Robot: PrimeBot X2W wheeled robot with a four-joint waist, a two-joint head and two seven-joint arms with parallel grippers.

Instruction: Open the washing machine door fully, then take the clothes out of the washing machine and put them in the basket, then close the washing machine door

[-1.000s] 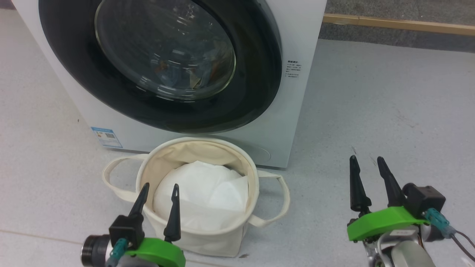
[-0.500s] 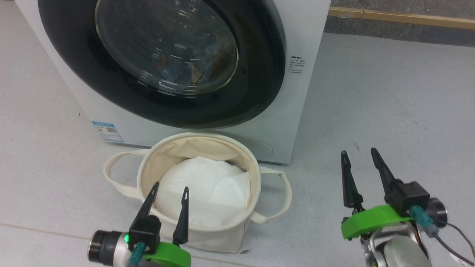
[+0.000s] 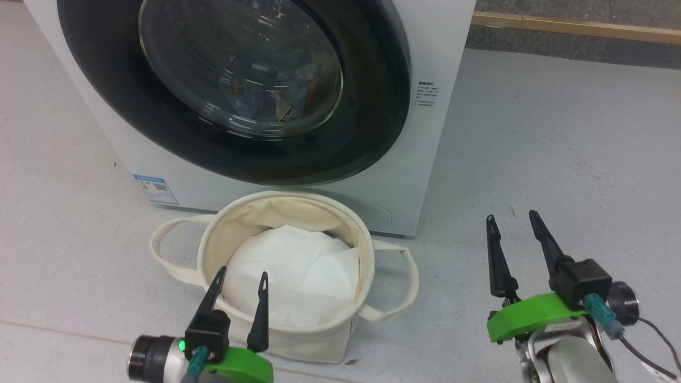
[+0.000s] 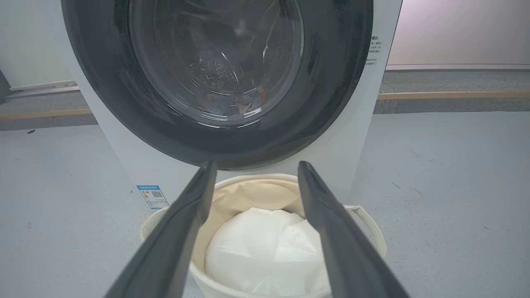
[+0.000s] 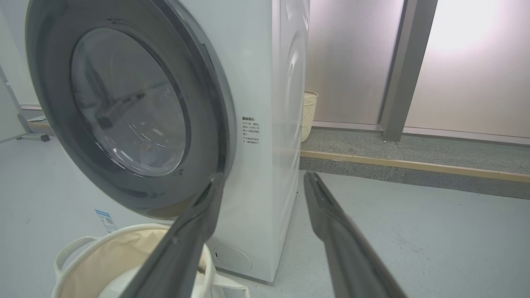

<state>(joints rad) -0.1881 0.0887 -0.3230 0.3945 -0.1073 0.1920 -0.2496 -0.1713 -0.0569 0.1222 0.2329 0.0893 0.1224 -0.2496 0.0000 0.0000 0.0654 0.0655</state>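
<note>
Left claw (image 3: 243,272) and right claw (image 3: 511,215), lower frame, gape empty; the shut washing machine door (image 3: 234,90) may snag the basket (image 3: 290,197) sitting just beneath it when swung.

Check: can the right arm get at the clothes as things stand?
Probably not. The washing machine door looks shut, with the clothes behind its glass. The right gripper, open, hovers over the floor off to one side.

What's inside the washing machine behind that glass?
Through the glass of the washing machine door, crumpled clothes show near its bottom, bluish with orange-brown patches. Reflections and its black ring hide the rest.
</note>
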